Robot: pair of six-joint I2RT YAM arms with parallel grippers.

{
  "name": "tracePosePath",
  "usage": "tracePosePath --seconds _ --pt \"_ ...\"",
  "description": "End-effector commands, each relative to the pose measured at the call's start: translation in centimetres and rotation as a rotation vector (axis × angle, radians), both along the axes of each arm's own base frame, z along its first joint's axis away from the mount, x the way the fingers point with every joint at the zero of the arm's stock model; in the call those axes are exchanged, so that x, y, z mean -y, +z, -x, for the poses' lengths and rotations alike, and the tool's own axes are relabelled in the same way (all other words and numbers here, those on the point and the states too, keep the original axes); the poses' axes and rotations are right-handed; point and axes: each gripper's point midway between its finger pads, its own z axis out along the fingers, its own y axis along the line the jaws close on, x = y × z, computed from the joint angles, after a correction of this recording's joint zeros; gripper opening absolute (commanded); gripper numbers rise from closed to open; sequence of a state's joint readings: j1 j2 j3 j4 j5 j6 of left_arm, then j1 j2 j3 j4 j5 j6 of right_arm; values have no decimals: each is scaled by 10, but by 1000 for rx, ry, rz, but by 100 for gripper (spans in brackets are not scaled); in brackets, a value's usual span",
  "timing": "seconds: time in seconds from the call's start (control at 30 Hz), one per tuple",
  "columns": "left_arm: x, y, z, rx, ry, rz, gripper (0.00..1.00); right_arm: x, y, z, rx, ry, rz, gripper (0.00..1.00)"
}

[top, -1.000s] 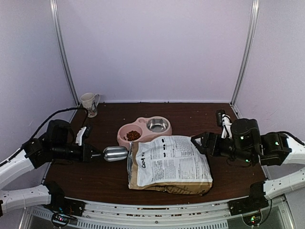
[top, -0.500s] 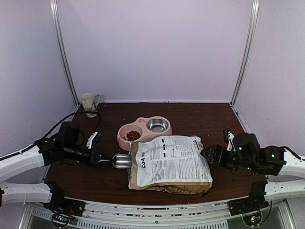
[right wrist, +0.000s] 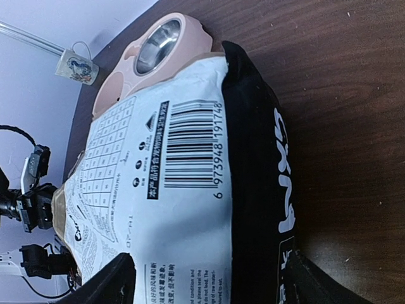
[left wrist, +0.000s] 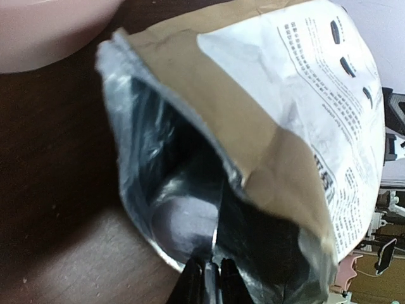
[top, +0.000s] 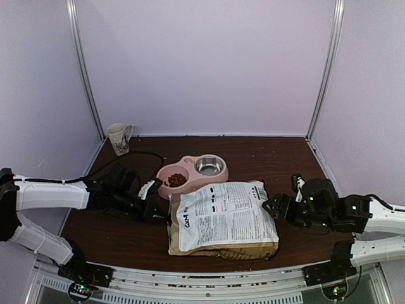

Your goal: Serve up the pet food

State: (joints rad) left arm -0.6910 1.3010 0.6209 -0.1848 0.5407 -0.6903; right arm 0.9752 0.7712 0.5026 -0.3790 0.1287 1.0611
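Note:
Reddish-brown pet food (top: 176,180) lies in the left cup of the pink double bowl (top: 188,161). A tan paper bag (top: 221,215) with a white label lies flat, its mouth to the left. My left gripper (top: 158,204) is shut on the handle of a metal scoop (left wrist: 183,221), which sits inside the foil-lined bag mouth (left wrist: 158,145). No kibble shows inside the bag. My right gripper (top: 272,208) holds the bag's black bottom end (right wrist: 253,158), with its jaws wide and one finger on each side.
A white mug (top: 118,137) stands at the back left corner. The bowl's right cup holds a steel insert (top: 209,166). The bowl stands just behind the bag's mouth. Crumbs dot the brown table (top: 266,152).
My left arm has reached right and pushed the scoop into the bag's mouth. My right gripper came down and toward the front onto the bag's bottom end, and the bag's far right corner lifted.

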Motion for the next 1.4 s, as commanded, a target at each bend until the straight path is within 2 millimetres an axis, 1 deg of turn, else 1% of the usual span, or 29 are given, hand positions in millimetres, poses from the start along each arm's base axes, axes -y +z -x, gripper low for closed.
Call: tracePosePath --seconds 0.0,0.1,0.17,0.27,0.37,0.43,0.5,0.67,0.73,0.77,0.8,0.9,0.93,1.0,1.07,1.17,1.27,1.37 --pt "37 7 -24 98 -26 43 0 -9 -11 -1 -26 8 -30 77" --pt "56 3 -28 93 -34 89 0 -13 -20 0 -49 20 -27 61" --pt "73 2 -28 89 -55 118 0 -14 -25 2 -58 25 -26 53" --pt "105 -2 -21 81 -106 145 0 -14 -32 4 -75 29 -26 45" --pt "140 -5 -12 60 -156 191 0 -14 -37 5 -86 30 -28 42" --pt "159 1 -8 55 -179 237 0 -14 -38 6 -88 29 -32 42" --pt "174 13 -4 67 -203 292 0 -14 -40 6 -93 26 -38 42" --pt "200 52 8 120 -299 396 0 -13 -46 8 -102 21 -47 41" --pt "207 66 14 136 -332 442 0 -13 -46 8 -101 21 -52 40" --pt "209 70 16 137 -340 453 0 -12 -45 8 -99 19 -53 40" --pt "211 71 18 140 -345 453 0 -12 -44 7 -95 19 -55 40" --pt "212 66 19 142 -351 423 0 -11 -41 7 -85 14 -60 39" --pt "213 68 21 142 -360 435 0 -10 -41 7 -83 10 -61 39" --pt "216 82 27 144 -381 498 0 -9 -40 6 -77 7 -63 39" --pt "217 101 33 144 -394 578 0 -8 -40 6 -74 4 -66 38" --pt "214 129 37 143 -391 681 0 -6 -37 6 -67 -5 -73 38" --pt "210 142 39 128 -377 712 0 -2 -33 6 -56 -17 -74 39" --pt "203 145 37 107 -337 698 0 4 -26 5 -40 -31 -69 42"
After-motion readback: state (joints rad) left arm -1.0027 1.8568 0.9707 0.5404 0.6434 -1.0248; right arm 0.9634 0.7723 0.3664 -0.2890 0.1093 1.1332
